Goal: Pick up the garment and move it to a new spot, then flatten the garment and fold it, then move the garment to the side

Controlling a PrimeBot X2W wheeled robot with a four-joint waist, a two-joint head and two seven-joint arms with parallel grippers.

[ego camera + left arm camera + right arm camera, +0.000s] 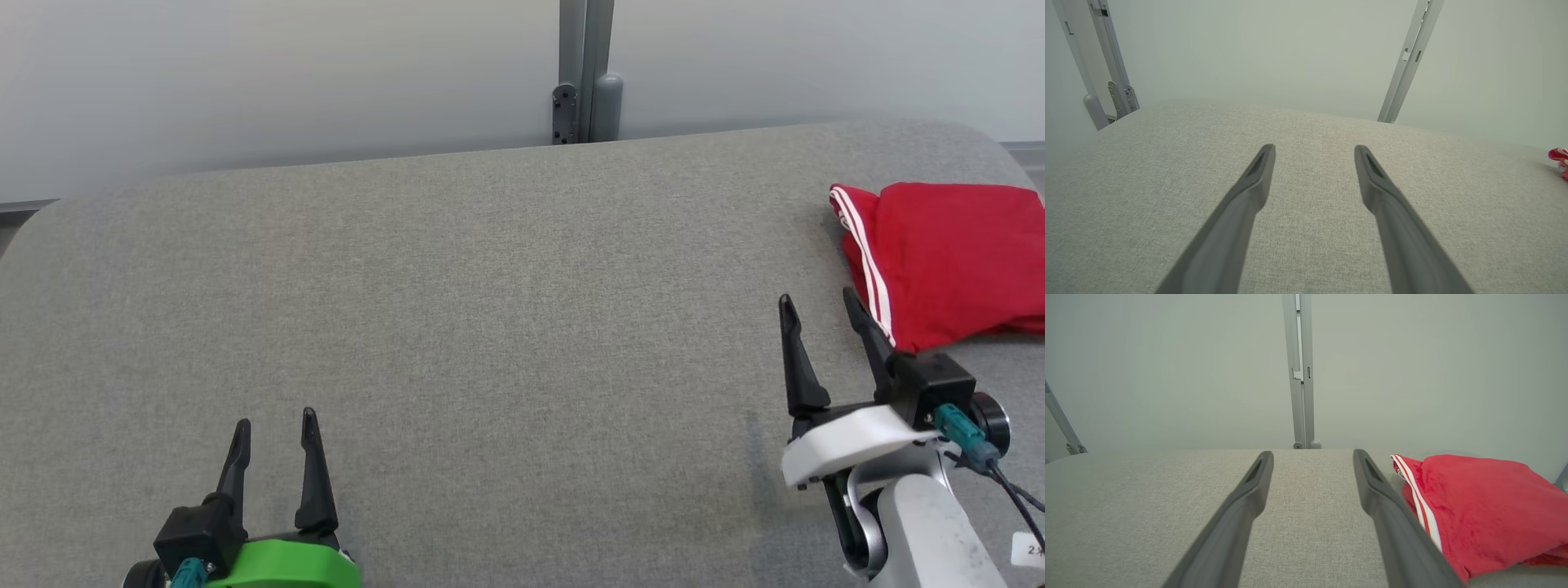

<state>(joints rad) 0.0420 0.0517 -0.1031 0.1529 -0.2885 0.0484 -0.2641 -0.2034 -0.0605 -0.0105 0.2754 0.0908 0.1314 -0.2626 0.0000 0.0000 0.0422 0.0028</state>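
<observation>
Over on the robot's right, the red garment [951,261] lies in a folded bundle near the far right end of the grey fabric surface [490,310], its white-striped edge turned toward the middle; the right gripper [818,296] hovers just beside that striped edge, jaws spread wide, nothing between them; whether its outer finger brushes the cloth cannot be told; down at the lower left, the left gripper [276,419] sits well apart from the garment, jaws equally wide, empty, fingers pointing out over bare fabric; behind the surface runs a pale wall with a grey upright post [584,73] at its centre.
</observation>
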